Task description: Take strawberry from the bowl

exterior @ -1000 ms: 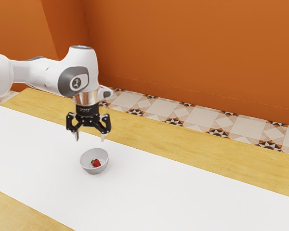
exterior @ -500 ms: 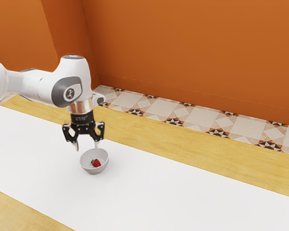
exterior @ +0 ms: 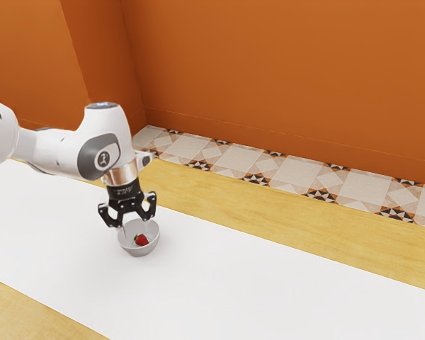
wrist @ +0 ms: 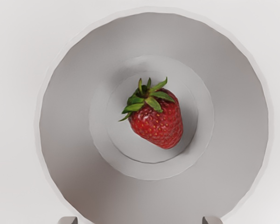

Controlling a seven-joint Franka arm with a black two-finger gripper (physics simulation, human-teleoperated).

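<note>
None of the taking itself is done: the strawberry (wrist: 159, 122) lies in the bottom of the grey bowl (exterior: 138, 251), tipped on its side with its green leaves (wrist: 147, 99) attached, and the bowl stands upright on the white part of the surface (exterior: 234, 283). What we can count as achieved is the approach, or most of it. Our gripper (exterior: 137, 229) is low over the bowl, pointing down, with the jaws apart and nothing clamped between them. In the exterior view the tips are near the rim, though we can't tell how far they reach inside it. By our reckoning, the rest of the job lies ahead: we need to finish lining up over the berry, go down until one finger is on each side of it, close gently, then lift it past the rim and carry it well away from the bowl. The bowl's sloping wall leaves us modest room, so a tip could catch it and push the bowl along, or the rounded fruit could roll from a lopsided squeeze.
</note>
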